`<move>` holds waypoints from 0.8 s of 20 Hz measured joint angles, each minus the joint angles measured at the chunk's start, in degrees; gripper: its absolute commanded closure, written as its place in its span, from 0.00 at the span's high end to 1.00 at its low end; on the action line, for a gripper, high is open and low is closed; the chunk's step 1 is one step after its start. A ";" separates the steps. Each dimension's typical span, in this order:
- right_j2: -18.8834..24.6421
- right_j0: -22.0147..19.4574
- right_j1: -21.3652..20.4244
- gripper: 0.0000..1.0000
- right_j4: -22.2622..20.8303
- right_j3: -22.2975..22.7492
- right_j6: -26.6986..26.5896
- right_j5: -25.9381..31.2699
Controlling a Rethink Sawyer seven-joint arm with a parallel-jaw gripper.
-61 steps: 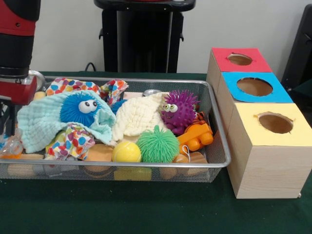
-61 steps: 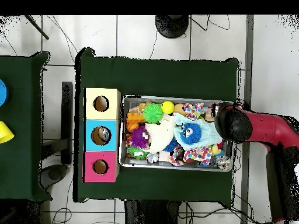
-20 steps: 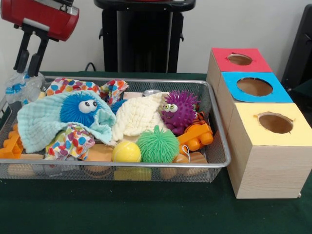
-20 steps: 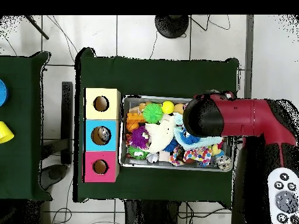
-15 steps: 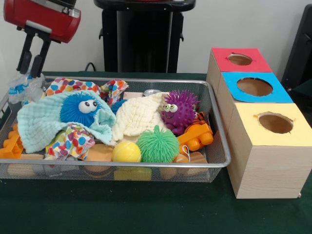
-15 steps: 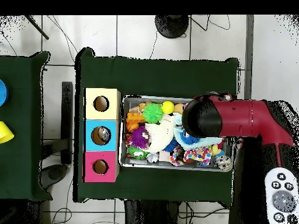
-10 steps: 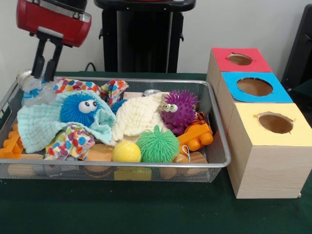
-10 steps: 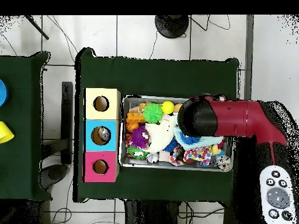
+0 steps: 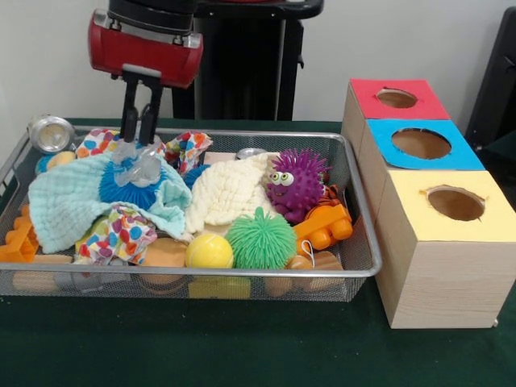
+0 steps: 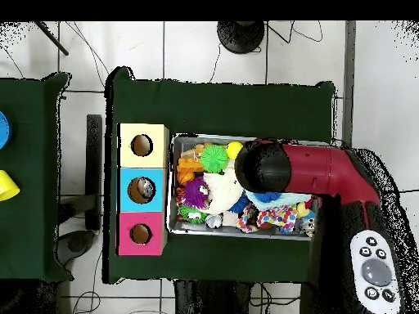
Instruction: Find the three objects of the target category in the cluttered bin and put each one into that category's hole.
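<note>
Over the wire bin [image 9: 359, 210], the tool [image 9: 139, 134] hangs with its two fingers pressed on a crumpled clear plastic piece [image 9: 142, 168], which dangles just above the blue fuzzy toy on the mint cloth [image 9: 60, 205], probably held high so it clears the clutter. Red arm [image 10: 315, 172] reaches in from the bin's side with the wrist tilted slightly off straight down. My read: it's mid-carry toward the three hole boxes [image 9: 435, 210] on the tabletop [image 9: 201, 347], well apart from them; target hole unclear.
</note>
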 measured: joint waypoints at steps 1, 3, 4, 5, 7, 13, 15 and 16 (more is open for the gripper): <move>-0.13 0.12 -0.01 0.00 0.59 0.11 0.00 0.00; -0.69 0.58 -0.03 0.00 2.10 0.30 0.00 -0.01; -1.02 0.88 -0.06 0.00 2.87 0.37 0.00 0.00; -1.24 1.09 -0.08 0.00 3.28 0.41 0.00 -0.01; -1.82 1.75 -0.12 0.00 4.28 0.44 0.00 -0.01; -3.92 4.95 -0.15 0.00 7.87 0.44 0.00 -0.01; -4.80 6.17 -0.14 0.00 8.75 0.44 0.00 -0.01; -5.21 6.72 -0.13 0.00 8.98 0.44 0.00 -0.01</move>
